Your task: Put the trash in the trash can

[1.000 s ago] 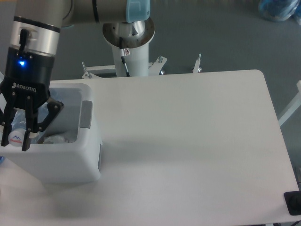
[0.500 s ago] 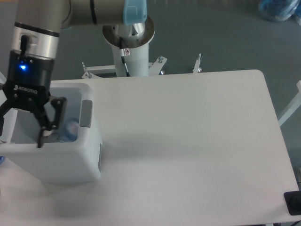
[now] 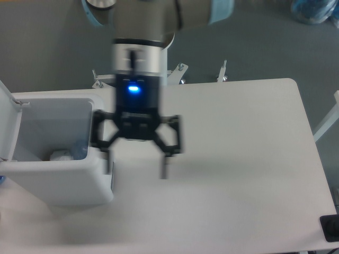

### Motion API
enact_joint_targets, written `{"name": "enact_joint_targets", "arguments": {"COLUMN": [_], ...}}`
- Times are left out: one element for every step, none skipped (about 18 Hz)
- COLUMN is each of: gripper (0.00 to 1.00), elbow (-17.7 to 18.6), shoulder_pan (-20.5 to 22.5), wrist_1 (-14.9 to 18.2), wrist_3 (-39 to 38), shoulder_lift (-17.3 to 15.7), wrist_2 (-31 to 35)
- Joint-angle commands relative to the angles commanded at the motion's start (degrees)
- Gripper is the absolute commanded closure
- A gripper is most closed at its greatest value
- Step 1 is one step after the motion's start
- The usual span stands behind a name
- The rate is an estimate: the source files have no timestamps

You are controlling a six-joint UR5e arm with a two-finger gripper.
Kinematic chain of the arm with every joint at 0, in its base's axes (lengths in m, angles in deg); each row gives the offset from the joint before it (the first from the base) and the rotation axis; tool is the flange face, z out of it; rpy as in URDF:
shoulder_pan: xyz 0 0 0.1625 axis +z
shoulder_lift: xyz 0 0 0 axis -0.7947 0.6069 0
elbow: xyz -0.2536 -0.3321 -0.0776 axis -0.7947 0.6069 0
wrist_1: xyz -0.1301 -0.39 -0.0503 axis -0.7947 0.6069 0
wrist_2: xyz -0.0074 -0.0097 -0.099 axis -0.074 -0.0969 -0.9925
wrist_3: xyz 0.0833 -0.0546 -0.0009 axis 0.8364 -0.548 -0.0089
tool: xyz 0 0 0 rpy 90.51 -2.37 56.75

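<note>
1. Since the earlier views, your gripper has left the trash can and swung toward 3 o'clock. It now hangs over the worktop just beside the can's right wall, blurred by motion.
2. The jaws are spread wide and nothing sits between them. A second ago they were closed round the bottle over the can, so the release has happened.
3. The trash is inside the can. You can see a pale crumpled lump low in the opening at about 9 o'clock from the gripper, with a bluish piece just beside it that I take for the bottle. Neither is sharp enough to tell apart with certainty.
4. No trash shows anywhere on the worktop, so by my judgement the task is done, or nearly so if you want the lid shut. It stands raised at the can's left edge.
5. Room to move: everything from 12 to 6 o'clock on the gripper's right is open worktop, out to the rounded far corner.
6. Edges to mind: the can's darker rim panel lies close at 9 o'clock to the left finger, and the robot's base column sits at 12 o'clock behind the worktop.
</note>
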State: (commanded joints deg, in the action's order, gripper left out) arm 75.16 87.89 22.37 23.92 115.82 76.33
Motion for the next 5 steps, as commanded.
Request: {"name": "enact_joint_targets", "arguments": {"gripper": [0.00,0.00,0.00,0.00,0.00], "elbow": [0.3,1.0,2.4,3.7,4.7], "shoulder_pan": [1.2,2.5,3.3,3.7,3.8], "wrist_1": [0.3,0.7,1.1,1.2,1.3], "wrist_3": [3.0,5.5,7.7,9.2,9.9], "shoulder_lift": [-0.1,-0.3,-0.6,-1.4,-2.0], "wrist_2": [-0.1,-0.1,-0.3,-0.4,-0.5]}}
